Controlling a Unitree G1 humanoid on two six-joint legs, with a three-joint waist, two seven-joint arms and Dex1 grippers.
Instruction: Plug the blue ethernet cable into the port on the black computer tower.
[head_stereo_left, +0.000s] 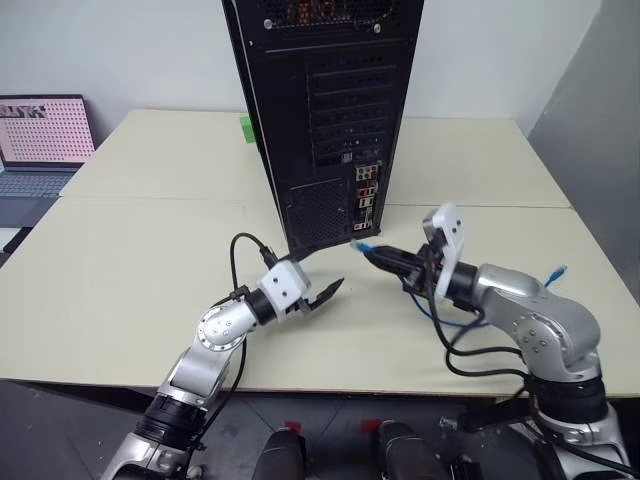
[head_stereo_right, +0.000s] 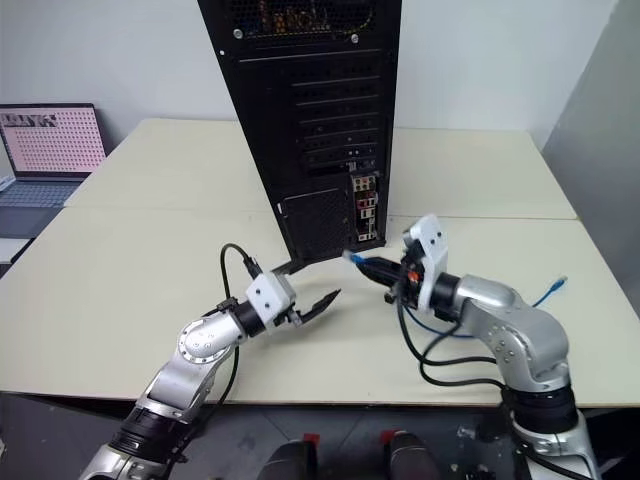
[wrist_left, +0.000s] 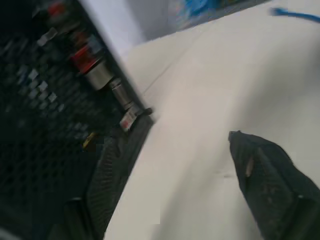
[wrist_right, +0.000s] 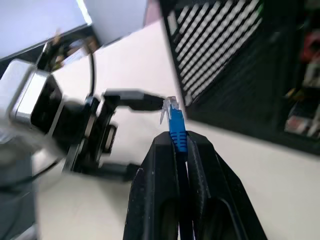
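pale wall — 2 beige tables, laptop left.

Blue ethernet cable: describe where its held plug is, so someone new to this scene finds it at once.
Start at the black computer tower standing on the cream table. Just in front of its lower rear connector strip, the right claw is shut on the blue ethernet cable, its clear-blue plug poking past the fingertips. It is thin and light blue, unlike the thick black robot cables nearby.

Bare table lies open before the black computer tower.
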